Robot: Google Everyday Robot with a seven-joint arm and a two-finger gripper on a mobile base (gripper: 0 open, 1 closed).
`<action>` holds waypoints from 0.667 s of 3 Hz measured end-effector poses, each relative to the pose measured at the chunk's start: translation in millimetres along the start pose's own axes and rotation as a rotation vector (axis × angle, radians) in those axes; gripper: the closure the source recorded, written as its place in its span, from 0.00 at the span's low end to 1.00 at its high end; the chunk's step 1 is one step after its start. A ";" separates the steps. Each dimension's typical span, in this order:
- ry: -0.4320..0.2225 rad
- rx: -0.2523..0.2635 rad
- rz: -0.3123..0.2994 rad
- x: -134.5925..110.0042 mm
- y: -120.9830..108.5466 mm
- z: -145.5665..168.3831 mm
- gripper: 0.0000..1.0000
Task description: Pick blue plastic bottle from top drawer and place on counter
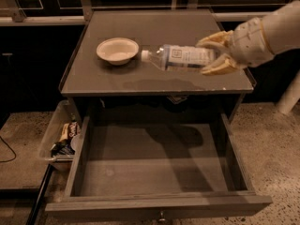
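Observation:
The blue plastic bottle lies sideways in the air just above the counter, its white cap pointing left toward the bowl. My gripper comes in from the right and is shut on the bottle's base end, one yellowish finger above and one below it. The top drawer stands pulled open below the counter, its grey floor bare.
A white bowl sits on the counter's left middle, just left of the bottle's cap. A clear plastic bin of snacks stands on the floor left of the drawer. A white post is at the far right.

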State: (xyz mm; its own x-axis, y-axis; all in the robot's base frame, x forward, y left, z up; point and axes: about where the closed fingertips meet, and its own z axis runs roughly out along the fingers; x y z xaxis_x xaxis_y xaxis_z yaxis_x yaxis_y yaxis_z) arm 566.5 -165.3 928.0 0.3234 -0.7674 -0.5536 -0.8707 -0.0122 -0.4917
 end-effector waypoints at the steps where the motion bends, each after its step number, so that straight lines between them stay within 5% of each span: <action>1: -0.011 0.011 0.030 10.6 -46.4 13.9 1.00; 2: -0.035 0.000 0.117 31.9 -68.8 33.5 1.00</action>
State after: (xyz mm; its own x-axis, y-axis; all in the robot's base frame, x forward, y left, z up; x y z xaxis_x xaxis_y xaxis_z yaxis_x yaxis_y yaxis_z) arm 649.2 -167.5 921.7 0.2321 -0.7410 -0.6301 -0.9033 0.0761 -0.4222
